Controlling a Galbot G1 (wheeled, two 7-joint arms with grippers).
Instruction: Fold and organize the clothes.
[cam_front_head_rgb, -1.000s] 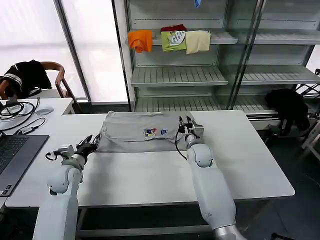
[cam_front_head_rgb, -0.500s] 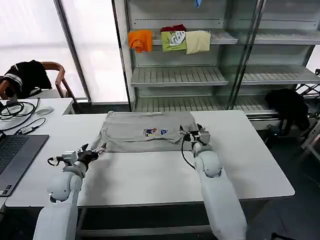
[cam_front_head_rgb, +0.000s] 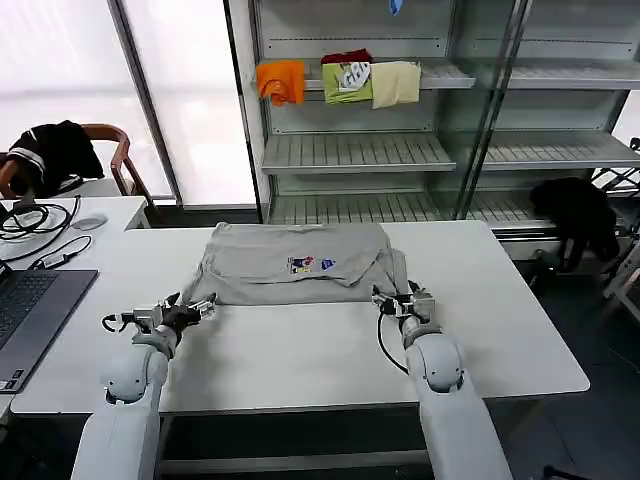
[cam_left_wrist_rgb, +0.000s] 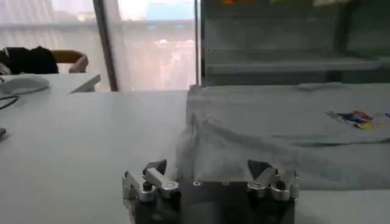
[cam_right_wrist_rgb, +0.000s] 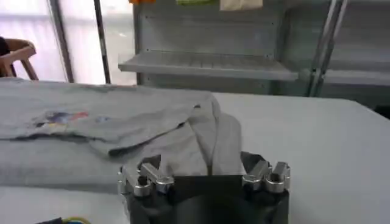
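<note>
A light grey short-sleeved shirt lies on a white table, toward the far side of it, with its small multicoloured print facing up near the middle. Both robot arms reach in from the near edge. The left gripper is at the shirt's near left corner and the right gripper is at its near right corner. In each wrist view grey cloth runs down between the two fingers, so each gripper appears to be still open around a corner of the shirt, though the actual contact is hidden behind the gripper body. Compared with a second ago, both grippers have drawn back toward the robot and moved farther apart; the right one, which was up beside the print, is now well below it near the hem. The two near corners lie slack, and the right side shows a loose fold trailing to the gripper. This suggests the shirt is about to be gripped, a preparation step, with the folding itself not yet done. Behind the table a glass-fronted shelf unit holds orange, green and cream folded garments. A laptop sits at the table's left edge.
</note>
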